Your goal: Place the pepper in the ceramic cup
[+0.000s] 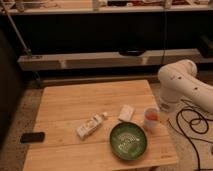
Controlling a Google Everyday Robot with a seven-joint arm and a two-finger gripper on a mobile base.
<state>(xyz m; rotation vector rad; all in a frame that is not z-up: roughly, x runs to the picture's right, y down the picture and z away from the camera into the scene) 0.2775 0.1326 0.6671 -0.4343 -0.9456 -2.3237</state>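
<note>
The ceramic cup (151, 120) is small and pale, and stands upright near the right edge of the wooden table (75, 105). A red-orange patch, the pepper (154, 116), shows inside the cup's mouth. The white arm (182, 82) rises at the right of the table. Its gripper (165, 106) is at the arm's lower end, just right of the cup and slightly above it, largely merged with the arm's white body. The wide green bowl (128, 141) sits left of the cup and nearer the front.
A small bottle (90, 126) lies on its side mid-table. A white packet (126, 112) lies beside the cup. A black flat object (32, 136) sits at the table's left edge. Black cables (192, 125) loop on the floor at right. A low shelf (100, 60) runs behind.
</note>
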